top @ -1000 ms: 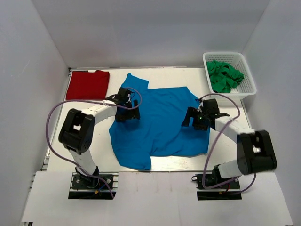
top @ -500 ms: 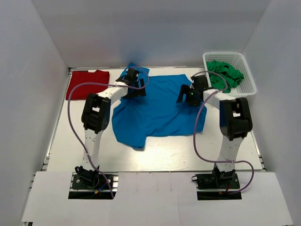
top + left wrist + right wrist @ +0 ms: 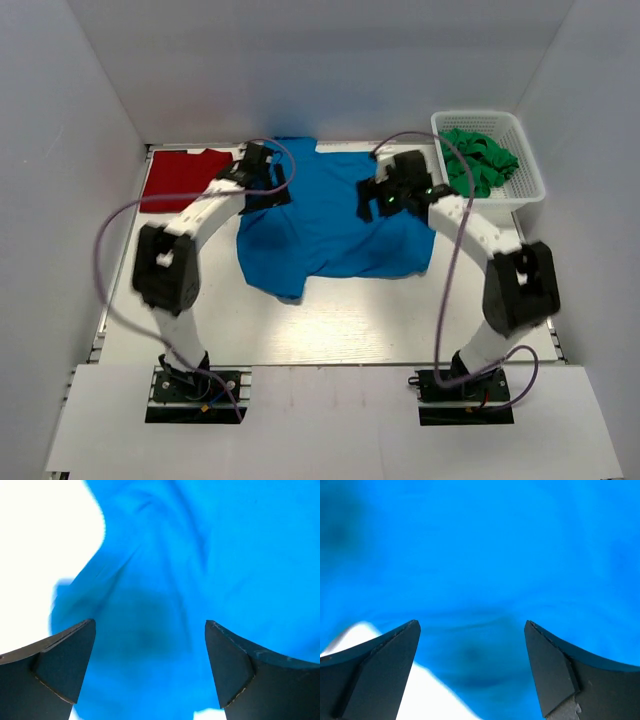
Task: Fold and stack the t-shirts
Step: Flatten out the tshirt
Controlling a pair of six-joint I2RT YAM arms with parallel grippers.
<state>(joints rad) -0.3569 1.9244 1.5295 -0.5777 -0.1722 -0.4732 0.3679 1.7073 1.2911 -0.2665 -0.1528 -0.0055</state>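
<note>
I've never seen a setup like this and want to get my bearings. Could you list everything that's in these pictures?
blue t-shirt: one, bright blue, rumpled across the middle of the table
red t-shirt: one, dark red, folded flat at the far left corner
basket: one, white, far right corner
green cloth: one heap, green, inside the basket
table: one, pale, under everything
left gripper: one, black, open over the blue t-shirt's left side
right gripper: one, black, open over the blue t-shirt's right side
</note>
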